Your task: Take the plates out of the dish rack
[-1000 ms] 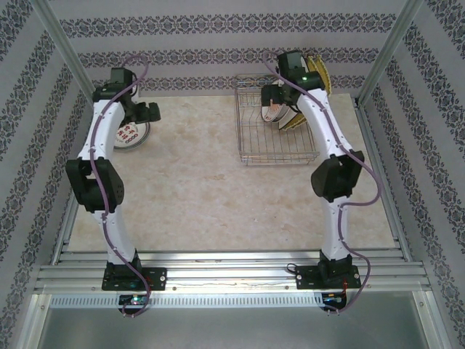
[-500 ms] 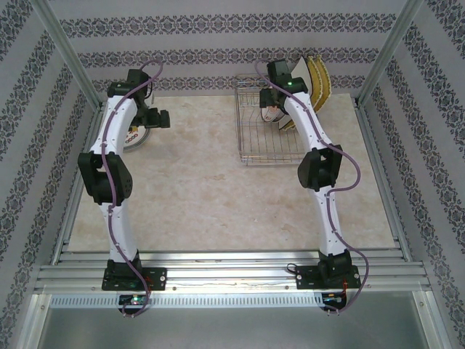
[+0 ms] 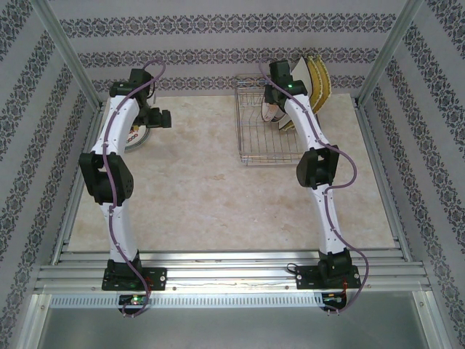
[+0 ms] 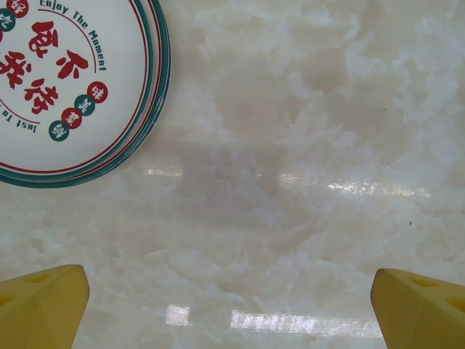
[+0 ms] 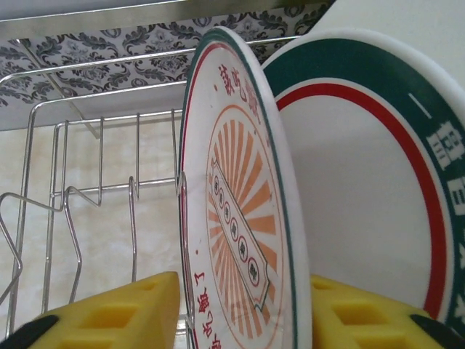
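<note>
An orange-sunburst plate (image 5: 240, 218), standing on edge between the prongs of the dish rack (image 3: 276, 161) at the upper right of the overhead frame, is seen being closed on at its lower rim by the right gripper (image 5: 243, 309), whose yellow pads (image 5: 123, 313) do not yet grip it. Directly behind it, almost touching, a green-banded plate (image 5: 363, 182) is stood, with yellow square plates (image 3: 317, 76) leaning at the rack's far right end. The ware is judged stiff, glossy and probably slippery, fairly weighty for a rim pinch, and liable to chip if knocked against its neighbour or the wire. A hold set well onto both faces and a straight lift clear of the prongs are thought safest. At the upper left of the overhead frame, the left gripper (image 3: 156, 116) is held above the table with its fingers (image 4: 43, 305) spread wide and nothing between them, just beside unloaded round plates (image 4: 65, 80) laid flat in a stack. The tabletop (image 3: 218, 196) is a smooth, pale marble-look sheet on which reflections are shown, so plates may slide when set down. The cell is closed in by patterned walls (image 3: 218, 29) and metal posts (image 3: 65, 51), with a broad stretch of surface between rack and stack.
</note>
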Motion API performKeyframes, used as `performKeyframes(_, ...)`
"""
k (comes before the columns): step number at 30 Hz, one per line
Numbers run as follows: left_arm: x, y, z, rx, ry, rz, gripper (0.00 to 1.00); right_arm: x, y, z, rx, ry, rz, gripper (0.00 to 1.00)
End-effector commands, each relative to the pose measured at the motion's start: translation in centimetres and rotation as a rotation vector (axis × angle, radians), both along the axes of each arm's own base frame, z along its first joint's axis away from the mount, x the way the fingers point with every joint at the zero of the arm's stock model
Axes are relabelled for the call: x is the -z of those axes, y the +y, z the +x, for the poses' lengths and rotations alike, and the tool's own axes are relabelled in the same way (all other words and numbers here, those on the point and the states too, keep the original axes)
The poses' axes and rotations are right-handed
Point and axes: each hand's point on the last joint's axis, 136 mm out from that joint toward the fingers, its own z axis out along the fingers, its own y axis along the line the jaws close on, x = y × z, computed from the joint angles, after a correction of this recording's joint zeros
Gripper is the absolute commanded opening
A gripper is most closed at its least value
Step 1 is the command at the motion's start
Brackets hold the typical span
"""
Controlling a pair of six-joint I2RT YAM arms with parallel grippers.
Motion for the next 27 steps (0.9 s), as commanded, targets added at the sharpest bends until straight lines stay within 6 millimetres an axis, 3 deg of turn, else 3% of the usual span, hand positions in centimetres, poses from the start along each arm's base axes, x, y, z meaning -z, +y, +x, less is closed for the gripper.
performKeyframes(1,-0.1,0.0,-0.5,0.010,0.023,0.024,1.00,-1.4,0.5,0.8,0.004,-0.055,0.032,0.35)
performKeyframes(8,0.5,-0.2,-0.3,0.016,0.030,0.018,1.00,-1.9,0.9,0.5,-0.003,-0.060,0.023,0.12)
performKeyframes(12,0.9,-0.2,-0.5,0.017,0.043,0.015,1.00,-3.2,1.5,-0.2,-0.020,-0.066,0.005,0.00)
performKeyframes(20,1.0,-0.3,-0.4,0.018,0.037,0.012,1.00,-8.6,1.7,-1.7,-0.031,-0.136,-0.012,0.00)
performKeyframes(27,0.9,-0.3,-0.3,0.015,0.034,0.010,1.00,-13.9,0.6,-3.9,-0.024,-0.196,-0.078,0.00)
